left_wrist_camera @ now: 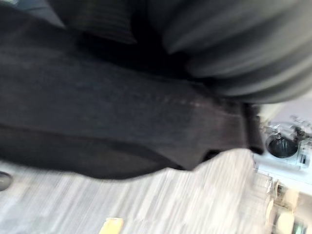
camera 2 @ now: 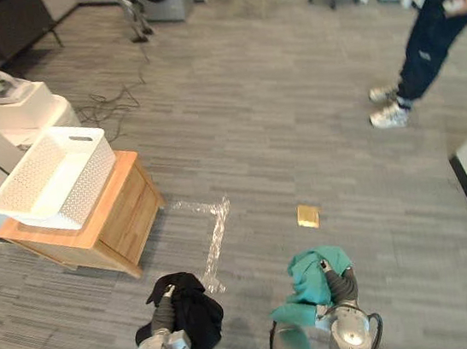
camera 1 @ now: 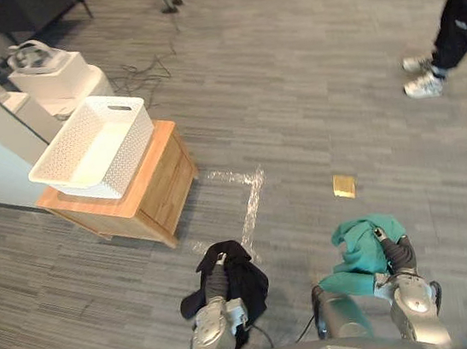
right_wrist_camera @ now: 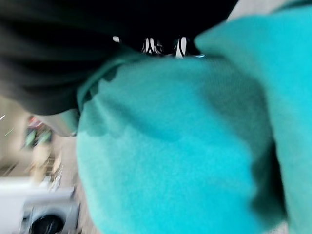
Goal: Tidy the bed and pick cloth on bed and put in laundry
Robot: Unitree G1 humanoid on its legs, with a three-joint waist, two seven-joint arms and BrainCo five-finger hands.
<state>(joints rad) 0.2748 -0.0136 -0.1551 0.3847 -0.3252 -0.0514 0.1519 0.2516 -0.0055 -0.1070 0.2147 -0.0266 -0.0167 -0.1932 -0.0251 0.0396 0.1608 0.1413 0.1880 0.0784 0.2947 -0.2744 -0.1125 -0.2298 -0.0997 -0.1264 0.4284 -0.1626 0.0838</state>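
My left hand [camera 1: 217, 287] hangs low in front of me, shut on a bunched black cloth [camera 1: 248, 283] that drapes over it and spreads across the left wrist view [left_wrist_camera: 122, 122]. My right hand [camera 1: 395, 253] is shut on a teal cloth [camera 1: 360, 249], which covers its fingers and hangs close before the right wrist camera [right_wrist_camera: 170, 161]. A white perforated laundry basket [camera 1: 59, 159] stands open and empty on a low wooden cabinet [camera 1: 163, 192] ahead to my left, well away from both hands.
Grey plank floor all around. Clear tape [camera 1: 250, 196] marks a corner on the floor by the cabinet. A small yellow object [camera 1: 343, 186] lies ahead of my right hand. A person [camera 1: 458, 21] stands far right. A white box [camera 1: 49, 71] sits behind the basket.
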